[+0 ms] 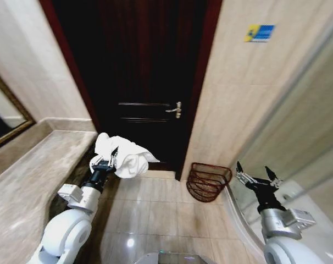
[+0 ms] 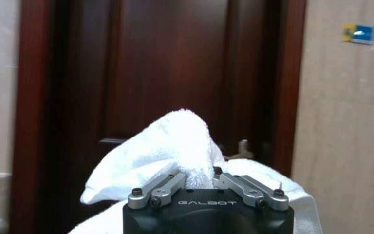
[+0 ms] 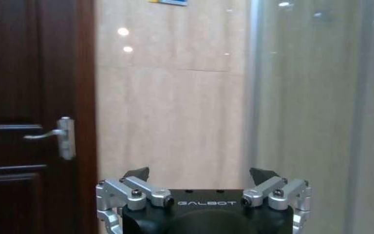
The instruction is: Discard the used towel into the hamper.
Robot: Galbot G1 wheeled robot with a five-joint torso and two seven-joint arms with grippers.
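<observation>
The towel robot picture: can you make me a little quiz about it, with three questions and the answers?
1. True or false: the left gripper is holding the white towel.
2. Where is the hamper? A) on the counter B) on the floor by the door C) in the right gripper
3. Fill in: the right gripper's fingers are ____.

Key: 1 true. 2 B. 3 open, with nothing in them.

Floor (image 1: 155, 212) is glossy beige tile. The hamper (image 1: 208, 181) sits right on it, just to the right of the dark door (image 1: 139, 77), tucked against the tiled wall. The marble surface (image 1: 29, 176) runs along left of the door.
</observation>
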